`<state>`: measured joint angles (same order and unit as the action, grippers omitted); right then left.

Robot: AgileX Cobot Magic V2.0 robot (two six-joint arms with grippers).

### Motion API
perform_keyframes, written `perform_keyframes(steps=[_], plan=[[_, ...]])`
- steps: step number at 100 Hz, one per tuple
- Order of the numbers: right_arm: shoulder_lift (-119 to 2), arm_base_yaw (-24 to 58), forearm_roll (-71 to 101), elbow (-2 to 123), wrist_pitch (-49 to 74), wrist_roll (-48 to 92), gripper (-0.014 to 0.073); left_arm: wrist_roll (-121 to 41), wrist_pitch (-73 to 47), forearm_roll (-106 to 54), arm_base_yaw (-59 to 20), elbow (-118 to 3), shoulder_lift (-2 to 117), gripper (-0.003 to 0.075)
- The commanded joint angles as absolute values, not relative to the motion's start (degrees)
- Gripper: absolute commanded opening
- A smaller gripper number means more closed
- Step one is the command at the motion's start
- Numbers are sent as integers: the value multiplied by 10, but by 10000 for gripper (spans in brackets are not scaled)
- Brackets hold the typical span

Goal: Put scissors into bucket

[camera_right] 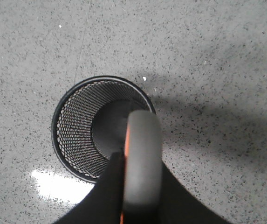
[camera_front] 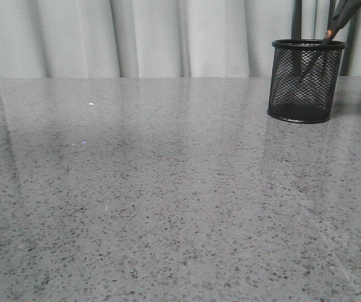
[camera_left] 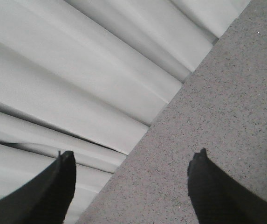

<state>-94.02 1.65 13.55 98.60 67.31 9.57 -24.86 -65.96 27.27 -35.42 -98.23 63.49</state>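
Speckled desk (camera_front: 167, 207) fills front view; bucket (camera_front: 306, 80) far right, scissors (camera_front: 339, 22) tilted inside. Right wrist view alone shows right end effector (camera_right: 140, 186) closed on scissors handle. Left end effector (camera_left: 133, 186) spread wide, holding nothing, beside curtain (camera_left: 77, 84).

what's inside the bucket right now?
Scissors blades reach into the bucket, seen through the mesh; the right gripper holds the handles above the rim. Blade tips and part of the floor are hidden behind the handle.

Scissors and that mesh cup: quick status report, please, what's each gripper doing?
Right gripper shut on scissors, directly above mesh cup, blades dipping inside. Left gripper open, holding nothing, near the curtain. Nothing blocking the cup.
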Motion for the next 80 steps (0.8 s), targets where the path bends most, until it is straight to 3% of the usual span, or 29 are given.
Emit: perform_keyframes(steps=[1, 16, 40, 80], plan=[[-928, 18, 137, 1007, 659, 105, -43, -240, -626, 280, -352, -998, 626, 473], [-933, 20, 145, 1007, 667, 113, -20, -240, -625, 280, -352, -998, 626, 473], [-933, 20, 145, 1011, 666, 115, 327, -240, -624, 280, -352, -998, 630, 473], [-898, 19, 104, 1106, 719, 87, 341, -240, -625, 308, -352, -997, 631, 472]])
